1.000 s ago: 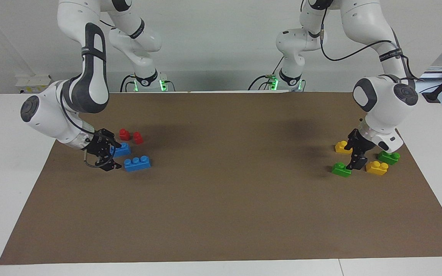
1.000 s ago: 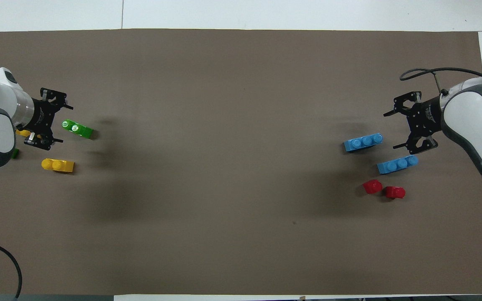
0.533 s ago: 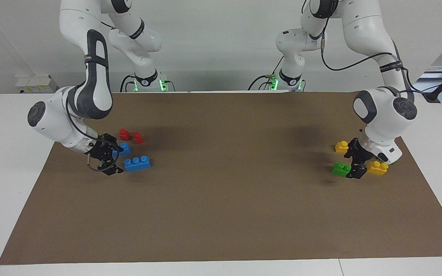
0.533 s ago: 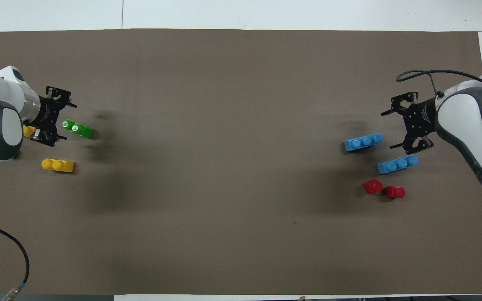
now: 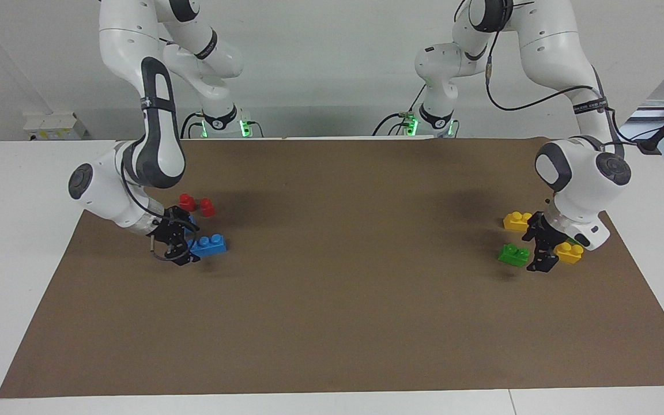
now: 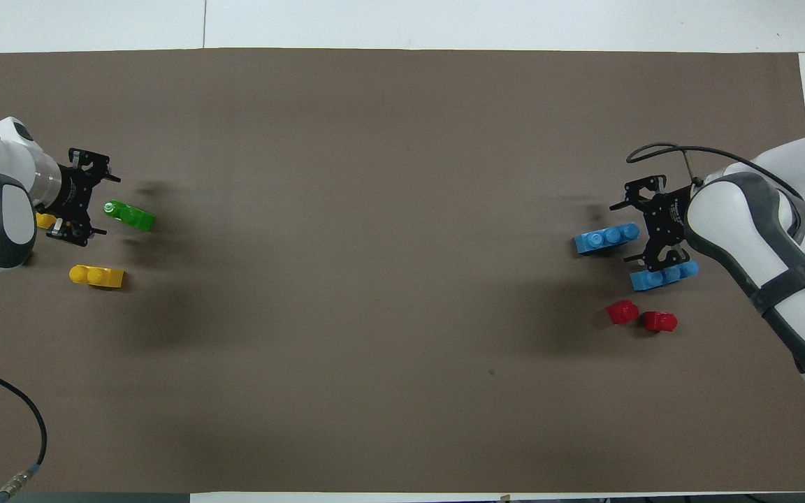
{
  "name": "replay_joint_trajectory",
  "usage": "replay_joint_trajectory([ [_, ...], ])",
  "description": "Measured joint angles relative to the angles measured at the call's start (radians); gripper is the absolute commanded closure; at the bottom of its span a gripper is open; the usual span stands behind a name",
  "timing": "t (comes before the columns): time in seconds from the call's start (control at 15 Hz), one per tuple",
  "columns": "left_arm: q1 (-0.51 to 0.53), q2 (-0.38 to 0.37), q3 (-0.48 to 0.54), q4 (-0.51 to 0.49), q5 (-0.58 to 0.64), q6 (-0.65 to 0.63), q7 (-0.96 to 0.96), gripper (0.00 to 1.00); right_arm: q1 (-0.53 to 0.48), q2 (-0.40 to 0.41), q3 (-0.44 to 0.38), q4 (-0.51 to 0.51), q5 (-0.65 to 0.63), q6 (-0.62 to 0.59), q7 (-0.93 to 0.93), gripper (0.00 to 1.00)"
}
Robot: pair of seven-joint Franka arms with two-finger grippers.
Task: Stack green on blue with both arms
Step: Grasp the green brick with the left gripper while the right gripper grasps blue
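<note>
Left gripper (image 5: 542, 253): fingers spread, low beside green brick (image 5: 513, 254), lined up to grasp. Right gripper (image 5: 178, 246): apparently spread, at blue brick (image 5: 208, 245), likewise.

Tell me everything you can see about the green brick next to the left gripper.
The green brick is small, bright-green glossy plastic with two round studs on top. It lies flat, studs up, on the brown mat at the left arm's end of the table, farther from the robots than a yellow brick. The left gripper is low right beside it, jaws open; whether they touch it cannot be told.
</note>
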Motion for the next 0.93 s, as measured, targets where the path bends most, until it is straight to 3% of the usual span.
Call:
replay_joint_trajectory([
  [0.27,-0.004,0.012,-0.006,-0.005,0.0,0.0,0.0,0.0,-0.001,0.0,-0.001,-0.026,0.0,0.046,-0.014,0.05],
  [0.6,-0.004,0.014,-0.006,-0.011,0.0,0.001,0.0,0.0,-0.004,0.0,-0.004,-0.029,0.044,0.051,-0.034,0.22],
  [0.93,-0.004,0.017,-0.007,-0.012,0.0,0.001,0.001,0.02,-0.011,0.0,-0.007,-0.029,0.047,0.052,-0.036,0.24],
])
